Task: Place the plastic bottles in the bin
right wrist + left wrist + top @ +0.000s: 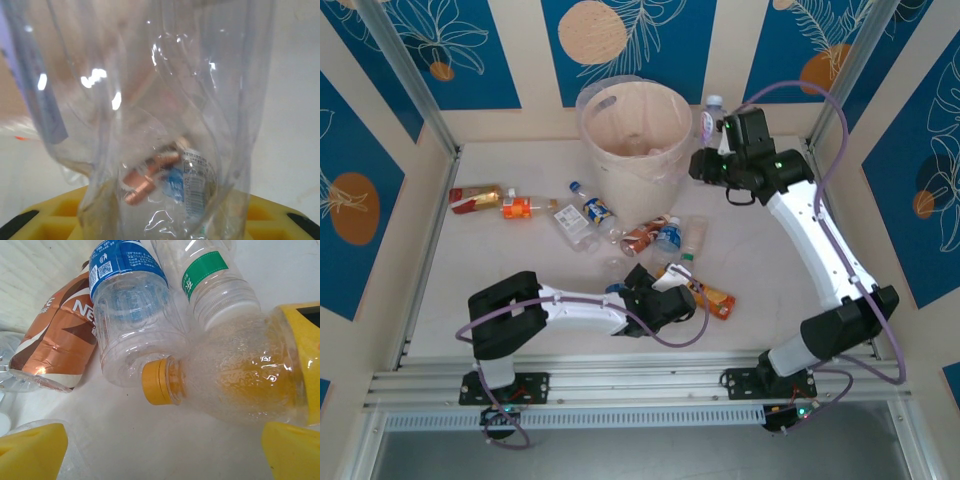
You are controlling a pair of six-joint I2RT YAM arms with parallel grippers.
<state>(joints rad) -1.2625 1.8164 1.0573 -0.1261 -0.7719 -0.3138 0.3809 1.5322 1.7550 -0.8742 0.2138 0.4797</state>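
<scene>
clear bottle [165,100] in right jaws, beside bin [650,187]

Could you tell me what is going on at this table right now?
Two robot arms are clearing plastic bottles into the bin. The right gripper is shut on a clear bottle just beside the bin, on its right. The left gripper hangs open low over a cluster near the middle of the table, an orange-capped bottle just beyond its fingertips. Several more lie loose on the table.
</scene>
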